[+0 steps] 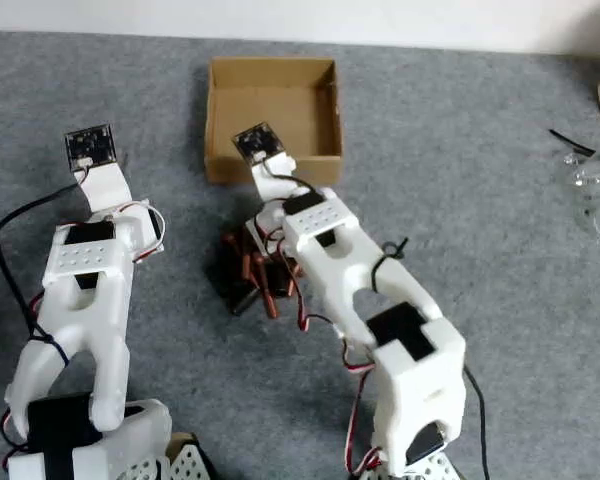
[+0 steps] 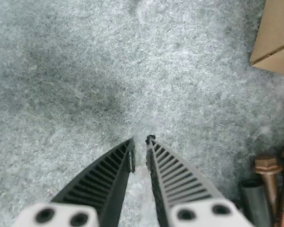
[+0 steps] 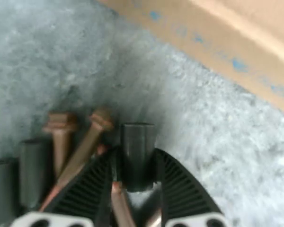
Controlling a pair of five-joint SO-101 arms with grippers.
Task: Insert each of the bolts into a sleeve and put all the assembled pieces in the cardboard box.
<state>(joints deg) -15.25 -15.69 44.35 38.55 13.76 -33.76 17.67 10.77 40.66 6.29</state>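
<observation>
A pile of copper-coloured bolts and black sleeves lies on the grey carpet just in front of the cardboard box. My right gripper is down in this pile, shut on an upright black round sleeve. Two bolts lean next to it, with more sleeves beside them. My left gripper hangs over bare carpet to the left of the box, slightly open with nothing in it. A bolt head and a sleeve sit off to its side.
The box wall rises close behind the held sleeve, and a box corner shows past the left gripper. Clear plastic items lie at the far right of the carpet. Red and black cables hang from the right arm above the pile.
</observation>
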